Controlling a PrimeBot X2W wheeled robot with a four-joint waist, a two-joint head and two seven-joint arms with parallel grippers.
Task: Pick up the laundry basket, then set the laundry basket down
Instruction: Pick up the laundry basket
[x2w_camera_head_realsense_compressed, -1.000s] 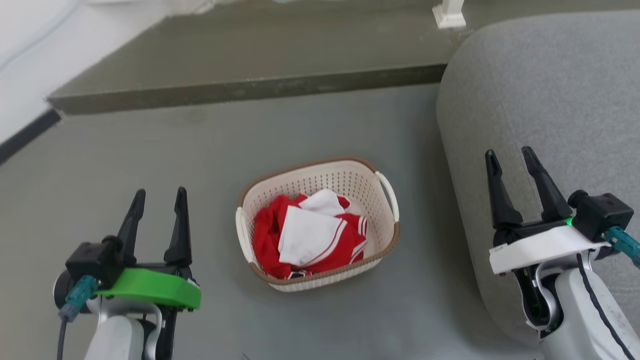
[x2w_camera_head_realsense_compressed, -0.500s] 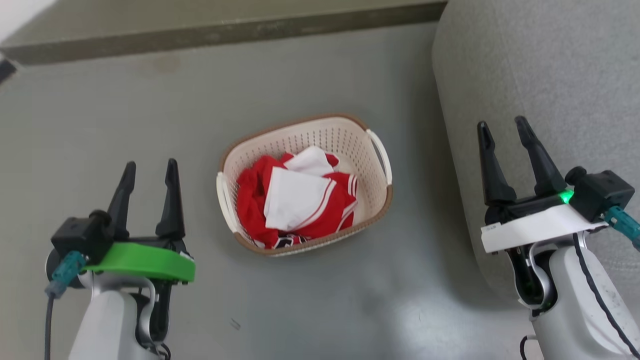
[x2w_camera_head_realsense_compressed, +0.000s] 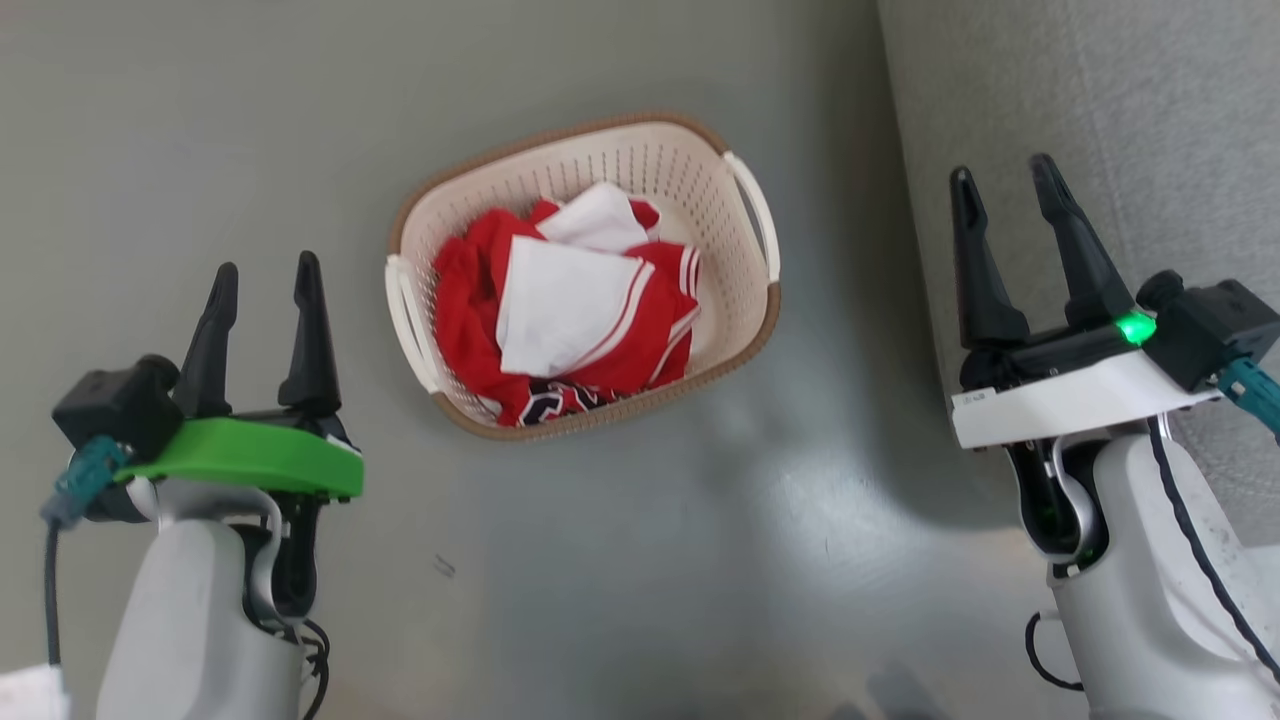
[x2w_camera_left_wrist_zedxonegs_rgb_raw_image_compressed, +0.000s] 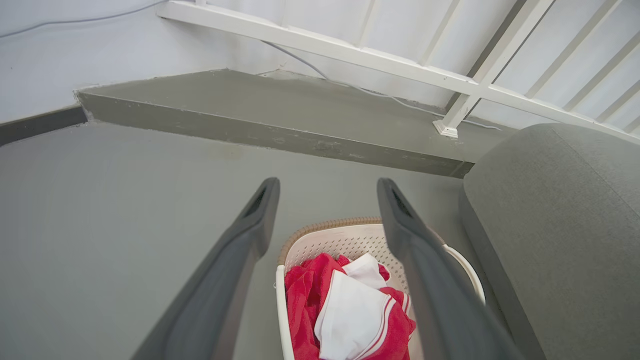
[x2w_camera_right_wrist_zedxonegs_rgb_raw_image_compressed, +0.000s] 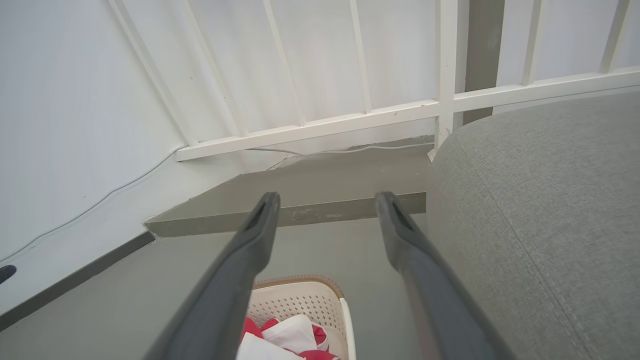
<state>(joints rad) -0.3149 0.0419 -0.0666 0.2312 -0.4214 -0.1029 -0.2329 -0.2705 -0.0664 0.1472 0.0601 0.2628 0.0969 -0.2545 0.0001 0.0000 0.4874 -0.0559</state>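
Plainly, the left gripper (x2w_camera_head_realsense_compressed: 266, 263), on a wrist with a green collar, hangs over the floor (x2w_camera_head_realsense_compressed: 200, 120) at the lower left of the head view, its two dark fingers parted with nothing between them; the right gripper (x2w_camera_head_realsense_compressed: 1002, 166), on a wrist with a white collar and a small green light lit beside it, stands parted and empty too, its fingers lying over the edge of the grey upholstered sofa (x2w_camera_head_realsense_compressed: 1100, 90); between the two arms and nearer the top of that view, the laundry basket (x2w_camera_head_realsense_compressed: 650, 165) sits on the grey floor, well apart from the left gripper and near the sofa's side, with a strip of floor showing between them; it is cream and perforated with a brown woven-look rim; one white handle (x2w_camera_head_realsense_compressed: 400, 310) is on its left end, another on its right; red and white clothes (x2w_camera_head_realsense_compressed: 560, 310) lie heaped inside, a dark printed patch showing at the near edge; in the left wrist view the basket lies low between that gripper's fingers, the right-hand finger crossing its rim; beyond it run a low concrete step (x2w_camera_left_wrist_zedxonegs_rgb_raw_image_compressed: 280, 135) and a white railing (x2w_camera_left_wrist_zedxonegs_rgb_raw_image_compressed: 350, 50); in the right wrist view the basket's far end shows at the bottom edge.
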